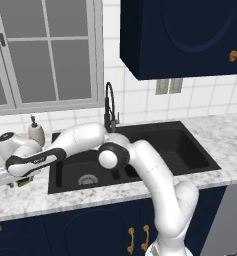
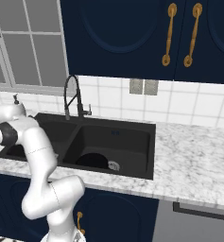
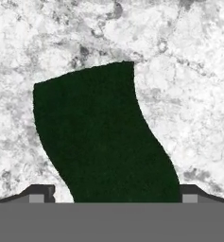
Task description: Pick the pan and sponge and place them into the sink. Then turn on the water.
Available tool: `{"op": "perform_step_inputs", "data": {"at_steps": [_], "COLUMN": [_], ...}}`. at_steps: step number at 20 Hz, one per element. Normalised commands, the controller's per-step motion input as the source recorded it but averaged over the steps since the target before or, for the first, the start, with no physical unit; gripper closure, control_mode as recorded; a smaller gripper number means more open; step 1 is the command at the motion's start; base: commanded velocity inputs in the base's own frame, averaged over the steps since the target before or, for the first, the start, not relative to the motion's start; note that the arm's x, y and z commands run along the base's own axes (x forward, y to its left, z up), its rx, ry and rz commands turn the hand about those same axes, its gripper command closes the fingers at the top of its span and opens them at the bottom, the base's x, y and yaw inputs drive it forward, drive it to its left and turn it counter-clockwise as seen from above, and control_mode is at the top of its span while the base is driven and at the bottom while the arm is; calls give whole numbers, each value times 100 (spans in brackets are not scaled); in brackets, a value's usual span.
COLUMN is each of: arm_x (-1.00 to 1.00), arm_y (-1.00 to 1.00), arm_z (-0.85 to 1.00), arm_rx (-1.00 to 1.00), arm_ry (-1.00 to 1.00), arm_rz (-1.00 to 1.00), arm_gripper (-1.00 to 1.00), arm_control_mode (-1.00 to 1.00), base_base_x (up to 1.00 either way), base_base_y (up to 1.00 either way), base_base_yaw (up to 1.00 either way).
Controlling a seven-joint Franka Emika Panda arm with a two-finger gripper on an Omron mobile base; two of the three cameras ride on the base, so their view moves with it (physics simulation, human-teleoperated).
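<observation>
Sponge (image 3: 104,137): dark green, curved block on mottled marble counter (image 3: 189,94).

In the hand view the sponge (image 3: 101,137) is cut off at the bottom of the frame, its lower end out of sight, and just the tops of the fingertips (image 3: 37,193) rise there. At the left of the left base view the arm's wrist hides the gripper (image 1: 15,181); a yellow-green sliver under it is too small to tell. In the right base view the pan (image 2: 91,160) is partly hidden by the sink (image 2: 104,174) front wall
</observation>
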Motion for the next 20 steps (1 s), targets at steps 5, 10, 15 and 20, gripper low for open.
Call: {"op": "perform_step_inputs", "data": {"at_steps": [5, 10, 15, 20], "arm_x": [17, 1, -27, -56], "arm_y": [11, 1, -79, -100], "arm_z": [-34, -5, -2, 0], "arm_rx": [0, 0, 0, 0], "arm_ry": [0, 3, 0, 0], "arm_rz": [-3, -2, 20, 22], "arm_gripper": [100, 100, 100, 100], "arm_control_mode": [-100, -100, -100, -100], "base_base_x": [0, 0, 0, 0], "base_base_y": [0, 0, 0, 0], "base_base_yaw": [0, 0, 0, 0]}}
